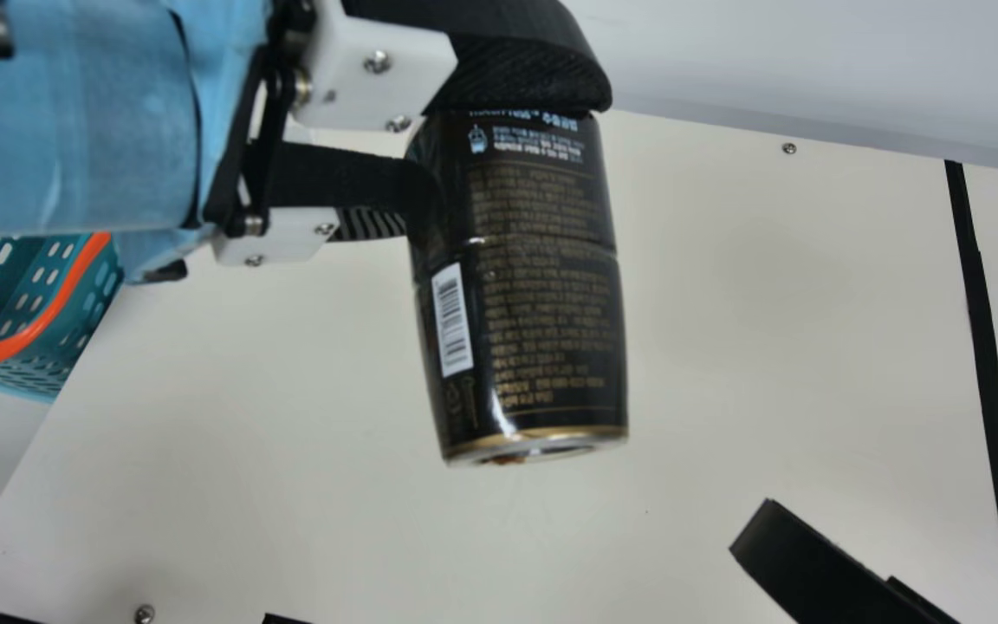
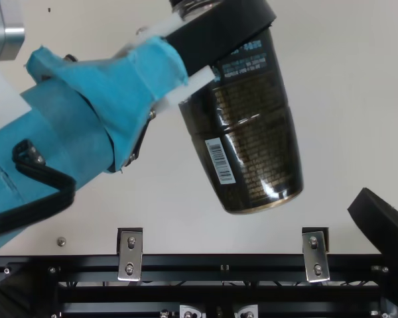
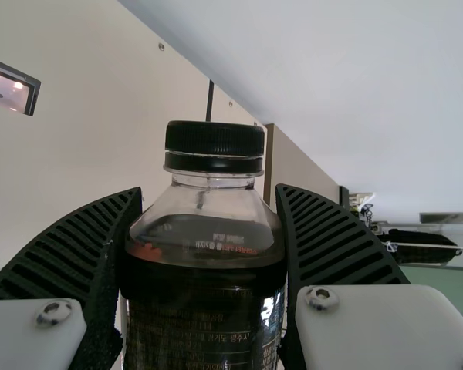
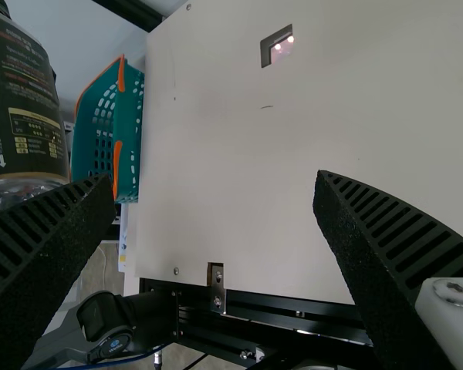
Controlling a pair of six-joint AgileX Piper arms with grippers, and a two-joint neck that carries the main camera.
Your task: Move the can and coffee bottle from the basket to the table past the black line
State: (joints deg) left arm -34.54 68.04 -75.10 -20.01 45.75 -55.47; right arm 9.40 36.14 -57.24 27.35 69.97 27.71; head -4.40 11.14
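In the main view my left gripper (image 1: 469, 143) is shut around the upper part of the dark coffee bottle (image 1: 542, 312), held tilted, base downward, left of the black line (image 1: 984, 347). Between the ribbed fingers of my left gripper (image 3: 207, 200), the left wrist view has the bottle's black cap and clear shoulder (image 3: 208, 223). My right gripper (image 2: 390, 199) is at the top view's right edge. The right wrist view has my right gripper (image 4: 216, 185) open, nothing between its fingers, the bottle (image 4: 23, 108) off to one side. The teal basket (image 1: 74, 321) has an orange rim.
The cream table (image 1: 724, 347) spreads under both grippers, with screws along its edges. A dark-framed panel (image 4: 278, 48) lies on the tabletop. Black rails with metal brackets (image 2: 129, 255) run along the near edge in the top view.
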